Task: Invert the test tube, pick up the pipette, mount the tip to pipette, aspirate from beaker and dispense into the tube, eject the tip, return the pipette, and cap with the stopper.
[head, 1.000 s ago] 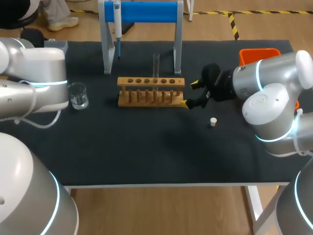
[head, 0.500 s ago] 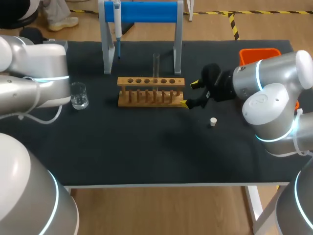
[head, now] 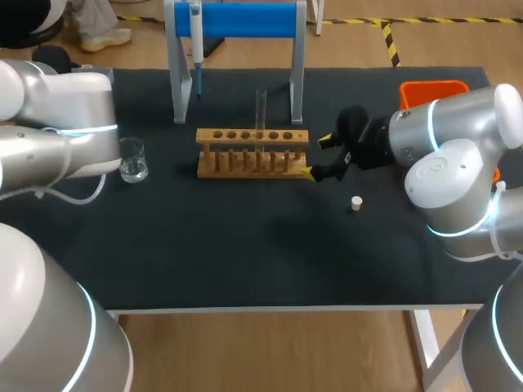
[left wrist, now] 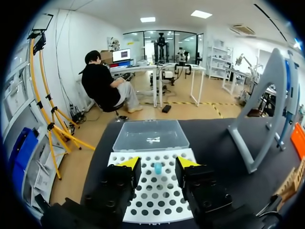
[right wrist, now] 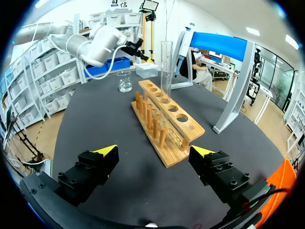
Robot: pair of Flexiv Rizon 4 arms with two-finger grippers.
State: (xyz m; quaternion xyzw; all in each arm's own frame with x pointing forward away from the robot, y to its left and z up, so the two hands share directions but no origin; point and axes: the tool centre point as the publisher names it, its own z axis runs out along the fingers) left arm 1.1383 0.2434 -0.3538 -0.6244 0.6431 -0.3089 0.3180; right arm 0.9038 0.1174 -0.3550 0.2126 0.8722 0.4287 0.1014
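Our left arm (head: 57, 135) reaches over the bench's far left corner, and its wrist view shows the left jaws hanging over a white tip box (left wrist: 157, 191) that sits close to the bench's edge. The jaws stand apart and hold nothing, and a single blue tip (left wrist: 157, 168) stands in the box ahead of the gap between their yellow fingertips (left wrist: 129, 162). A clear lid (left wrist: 151, 136) lies just beyond the box. The beaker (head: 131, 158) stands near the left edge, just beside the left arm. The wooden rack (head: 253, 152) lies mid-bench towards the far edge, and the tube (head: 261, 109) stands upright in one of its middle holes, open end up. Behind the rack, at the far edge, the blue-topped stand (head: 237, 20) carries the pipette (head: 196, 45), which hangs at its left end. Our right arm (head: 445, 139) comes in from the right edge, and the right jaws sit just off the rack's right end, spread wide and empty, with the rack running away ahead of them. The white stopper (head: 356, 202) stands alone on the bench, nearer the front edge than the right jaws and apart from them. An orange bin (head: 433, 87) shows at the far right corner, partly hidden by the right arm.
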